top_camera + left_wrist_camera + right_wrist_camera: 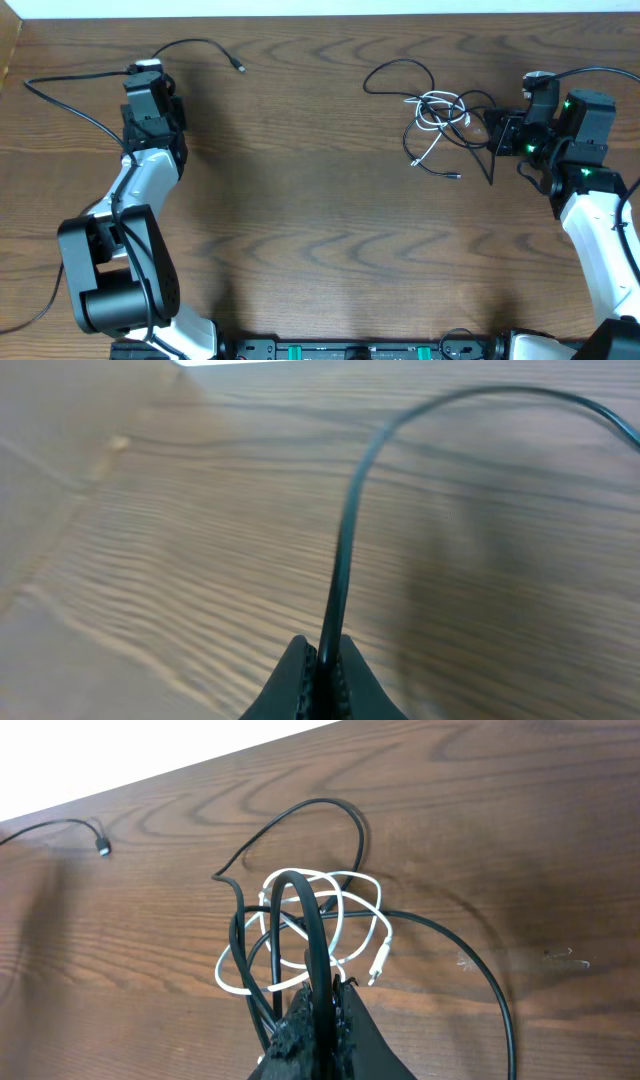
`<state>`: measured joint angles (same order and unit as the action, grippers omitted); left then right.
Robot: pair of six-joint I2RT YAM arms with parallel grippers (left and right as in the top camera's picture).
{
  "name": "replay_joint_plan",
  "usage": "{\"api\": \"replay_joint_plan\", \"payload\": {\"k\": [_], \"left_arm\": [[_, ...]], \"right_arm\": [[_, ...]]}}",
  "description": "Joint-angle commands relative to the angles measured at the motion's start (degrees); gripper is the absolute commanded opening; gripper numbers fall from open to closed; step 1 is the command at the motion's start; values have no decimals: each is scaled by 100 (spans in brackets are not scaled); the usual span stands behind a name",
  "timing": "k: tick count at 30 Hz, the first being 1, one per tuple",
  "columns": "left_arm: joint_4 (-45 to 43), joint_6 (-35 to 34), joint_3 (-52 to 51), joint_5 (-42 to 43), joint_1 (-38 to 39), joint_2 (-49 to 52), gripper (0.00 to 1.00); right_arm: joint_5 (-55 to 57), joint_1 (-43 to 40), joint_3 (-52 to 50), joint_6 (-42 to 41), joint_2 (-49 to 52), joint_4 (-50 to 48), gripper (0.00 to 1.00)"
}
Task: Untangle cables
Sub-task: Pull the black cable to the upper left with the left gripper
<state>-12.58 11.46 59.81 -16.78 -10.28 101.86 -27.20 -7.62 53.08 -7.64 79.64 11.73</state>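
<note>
Black cable (345, 540) is pinched in the closed left claw (322, 658) and arches ahead of it over the surface (300, 220). A black loop (313, 925) of the tangle just ahead is clamped by the closed right claw (322, 1000). If that loop is pulled hard, the white cable (381, 920) threaded through it could be cinched tighter.

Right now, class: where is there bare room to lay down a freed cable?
Bare: the broad middle of the table, between the black cable held by the left gripper and the tangle. Crowded: around the tangle at the right gripper, and the far-left corner.
</note>
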Motion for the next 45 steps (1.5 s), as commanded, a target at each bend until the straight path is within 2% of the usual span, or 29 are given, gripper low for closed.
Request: {"api": "replay_joint_plan", "payload": {"k": [1,4,6,10,14,22,34,37,41,45], "left_arm": [[-55,518,398,-1139,-4,-337,7],[-31,824,726,-1808,-13,-439,7],[133,1150,990,-1888,-57,-498,7],[605,1202,1589,-1891,-232,-518,8],[1038,1204,2341,-1884,-402,-518,8],[1130,1255,3501,-1692,-879,-516,8],[940,1488,4662,-1106,-1580,-450,8],[1353,1480,4666,-1106,-1836,-424,8],[2695,785,4634,-1108,-2256,-284,7],[3517,-17,4616,-1106,-2669,-90,7]], "right_arm": [[-59,-22,46,-66,-98,-11,1],[-59,-20,46,-66,-98,-9,1],[-59,-22,46,-66,-98,-13,1],[-61,-20,46,-66,-98,-9,1],[-59,-20,46,-66,-98,-9,1],[-59,-15,46,-66,-98,33,1],[-55,-15,44,-66,-96,96,1],[-55,-17,44,-68,-96,94,1],[-15,-17,44,-68,-96,94,1],[-17,-17,44,-68,-96,98,1]]}}
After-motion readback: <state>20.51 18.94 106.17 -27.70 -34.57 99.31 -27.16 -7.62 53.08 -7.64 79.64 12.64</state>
